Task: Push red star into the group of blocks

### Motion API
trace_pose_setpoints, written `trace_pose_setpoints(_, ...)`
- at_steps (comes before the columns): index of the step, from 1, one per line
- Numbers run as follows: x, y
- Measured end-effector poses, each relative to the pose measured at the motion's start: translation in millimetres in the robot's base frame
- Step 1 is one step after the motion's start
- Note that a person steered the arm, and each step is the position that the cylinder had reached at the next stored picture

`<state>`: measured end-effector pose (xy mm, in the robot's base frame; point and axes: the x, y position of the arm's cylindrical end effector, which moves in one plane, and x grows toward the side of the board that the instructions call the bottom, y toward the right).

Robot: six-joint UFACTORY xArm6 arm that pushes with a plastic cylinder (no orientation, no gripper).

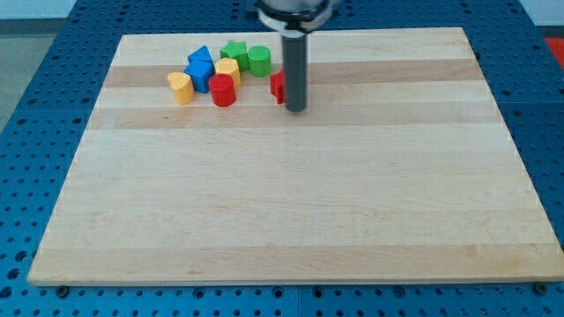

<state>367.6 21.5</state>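
The red star lies near the view's top, mostly hidden behind my rod. My tip rests on the board right against the star's right side. To the star's left is the group: a green cylinder, a green star, a yellow block, a red cylinder, two blue blocks and a yellow heart-like block. A small gap separates the red star from the green cylinder and the red cylinder.
The wooden board lies on a blue perforated table. The arm's dark head hangs over the board's top edge.
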Motion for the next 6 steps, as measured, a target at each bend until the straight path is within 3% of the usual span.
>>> trace_pose_setpoints(1,-8.4,20.8)
trace_pose_setpoints(3,-23.1,-29.9)
trace_pose_setpoints(6,-48.7,-59.1)
